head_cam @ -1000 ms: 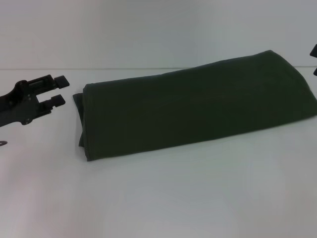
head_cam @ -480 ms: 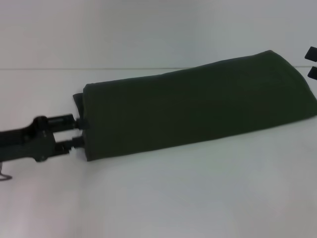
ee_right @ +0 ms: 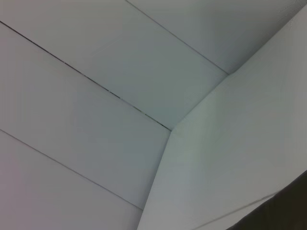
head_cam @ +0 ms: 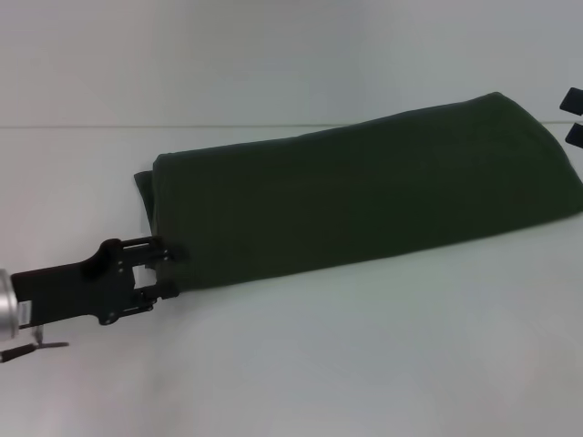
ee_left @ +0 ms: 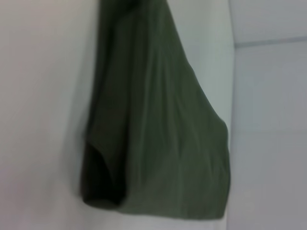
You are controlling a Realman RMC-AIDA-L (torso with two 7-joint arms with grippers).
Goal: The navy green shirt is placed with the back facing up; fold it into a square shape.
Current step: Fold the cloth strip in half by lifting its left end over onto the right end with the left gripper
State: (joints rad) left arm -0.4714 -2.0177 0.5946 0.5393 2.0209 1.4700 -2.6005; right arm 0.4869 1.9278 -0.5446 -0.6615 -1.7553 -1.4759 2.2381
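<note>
The navy green shirt (head_cam: 364, 196) lies folded into a long band across the white table (head_cam: 346, 364), running from near left to far right. My left gripper (head_cam: 171, 272) is at the band's near left corner, open, with its fingertips touching the cloth edge. The left wrist view shows the shirt (ee_left: 158, 134) running lengthwise away from the camera, with a dark fold at its near end. At the right border of the head view, my right gripper (head_cam: 572, 116) stands open just past the shirt's far right end. A dark sliver of cloth (ee_right: 288, 208) shows in the right wrist view.
The table's far edge (head_cam: 91, 126) meets a pale wall behind the shirt. White tabletop extends in front of the band toward the near edge. A thin metal piece (head_cam: 27, 349) hangs under the left arm.
My left gripper moved nearer and to the right, from beside the shirt's left end to its near left corner. The right gripper barely shifted. The shirt has not moved.
</note>
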